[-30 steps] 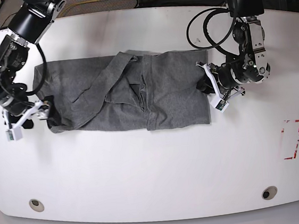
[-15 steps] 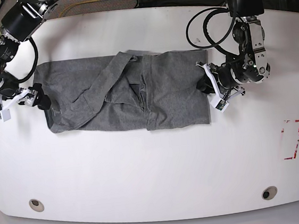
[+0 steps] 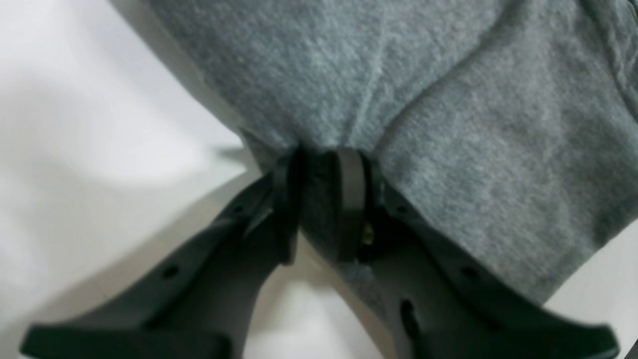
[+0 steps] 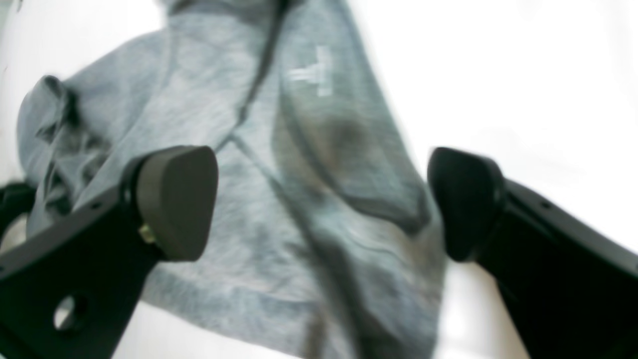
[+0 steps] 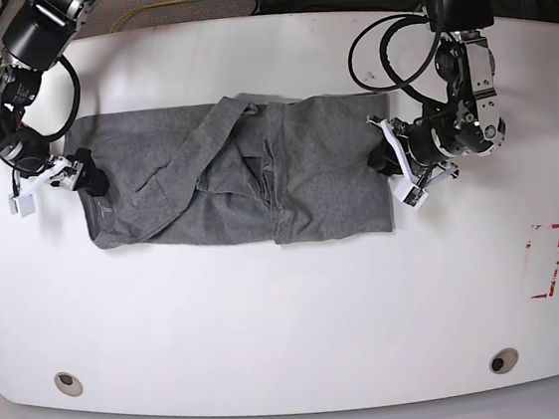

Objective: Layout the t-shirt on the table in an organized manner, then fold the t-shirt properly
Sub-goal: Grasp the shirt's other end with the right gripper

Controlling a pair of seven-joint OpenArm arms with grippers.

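Observation:
The dark grey t-shirt [image 5: 236, 179] lies crumpled lengthwise on the white table [image 5: 291, 318], with a sleeve folded across its middle. My left gripper [image 5: 388, 161] is at the shirt's right edge. In the left wrist view this gripper [image 3: 319, 159] is shut on a pinch of the t-shirt [image 3: 448, 99]. My right gripper [image 5: 57, 183] stands open at the shirt's left end. In the right wrist view its pads [image 4: 174, 199] are wide apart over the t-shirt [image 4: 309, 174], with the white collar print [image 4: 314, 75] beyond them.
A red tape mark [image 5: 545, 262] sits near the table's right edge. Two round grommet holes [image 5: 68, 383] [image 5: 502, 360] lie near the front edge. Cables run behind the table's far edge.
My right arm has swung down and inward from beside the shirt's lower left corner to its left end, still open. The left arm and the shirt have stayed put.

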